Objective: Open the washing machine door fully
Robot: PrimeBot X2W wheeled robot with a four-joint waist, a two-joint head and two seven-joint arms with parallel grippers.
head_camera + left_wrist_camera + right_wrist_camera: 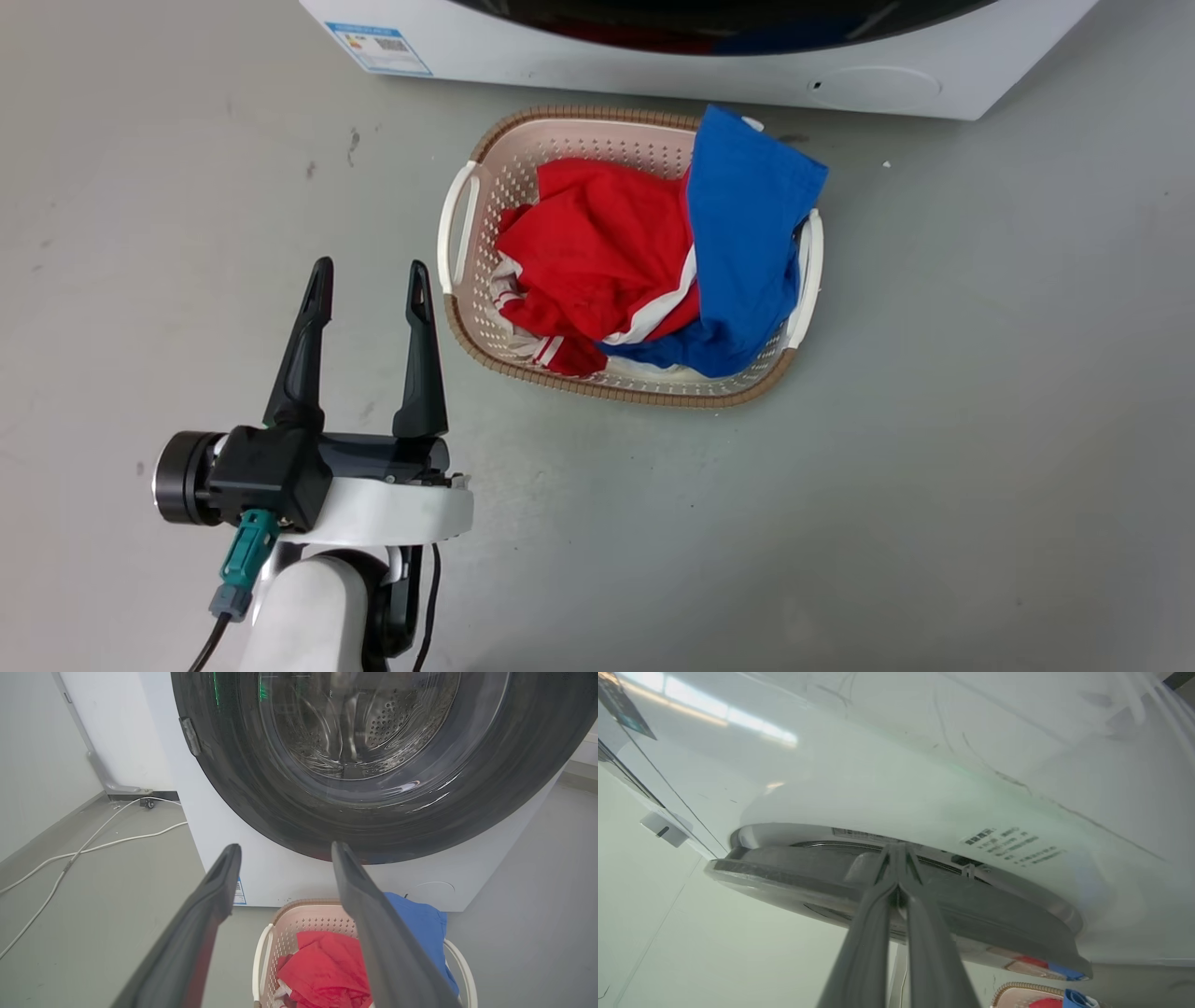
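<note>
The washing machine door (261, 788) is a wide glossy black round with a clear glass bowl at its centre, set in the white machine (224, 830). My left gripper (285, 851) hangs open and empty, low in front of it. In the head view this left gripper (371, 280) is over the floor, left of the basket, and the door's bottom rim (719, 23) shows at the top edge. My right gripper (896, 851) is shut, its tips tucked into the narrow gap between the door's edge (999, 914) and the white front (924, 765).
A pale laundry basket (462, 215) with red cloth (597, 252) and blue cloth (747, 243) stands on the grey floor right before the machine. White cables (93, 844) trail over the floor to the machine's left, by a wall (28, 765).
</note>
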